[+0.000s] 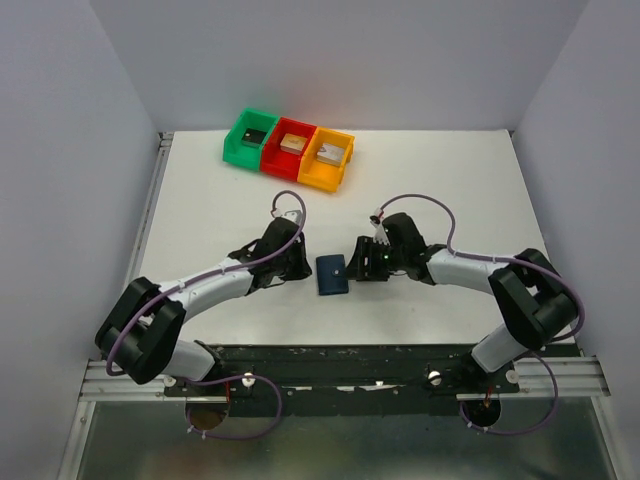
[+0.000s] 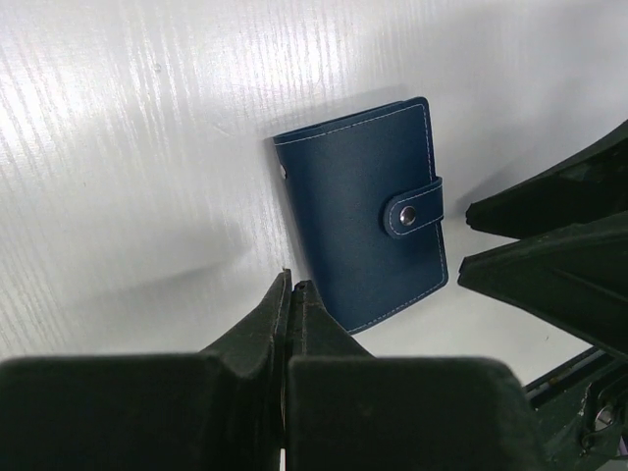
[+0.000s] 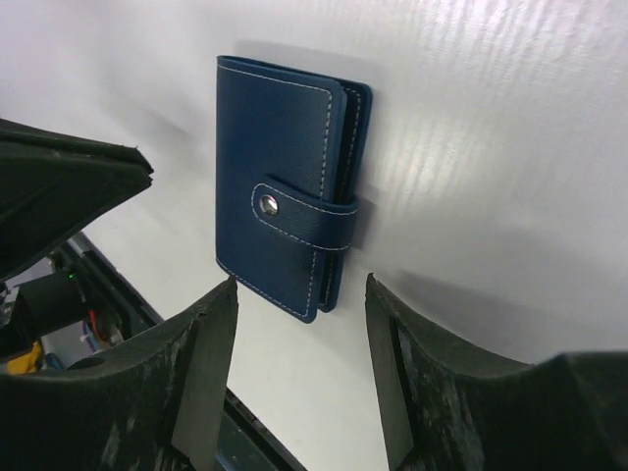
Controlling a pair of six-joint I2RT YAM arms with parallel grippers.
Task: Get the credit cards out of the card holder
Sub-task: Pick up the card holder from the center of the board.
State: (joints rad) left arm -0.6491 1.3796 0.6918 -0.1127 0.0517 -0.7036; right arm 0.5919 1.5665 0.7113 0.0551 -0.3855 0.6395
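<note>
A flat white table [image 1: 450, 190] is seen from above, enclosed by pale walls on three sides. Two black-and-grey jointed robot arms are mounted at its near edge, the left arm [image 1: 210, 285] and the right arm [image 1: 470, 268], and both are bent inward toward the middle of the surface.

Three small open plastic bins are set touching in a slanted row near the far edge. They are a green bin [image 1: 250, 137], a red bin [image 1: 288, 147] and an orange bin [image 1: 327, 158]. A small block is seen inside each.

The small navy blue folding card holder [image 1: 332, 273] is laid flat on the table between the two wrists, well apart from the bins. It is folded shut. Pale stitching is seen along its edges in the left wrist view [image 2: 368, 231], and the layered edges of its inner pages are seen along one side in the right wrist view [image 3: 280, 186].

The left gripper [image 2: 292, 287] is closed with its two fingers pressed together and nothing between them. Its tip is placed just beside one long edge of the holder, and contact cannot be judged.

The right gripper [image 3: 299, 285] is spread open and empty, with one short end of the holder lying just ahead of the gap.

A narrow navy closing strap [image 3: 304, 213] is wrapped over the holder's edge and fastened by a round metal snap [image 3: 267, 204].
</note>
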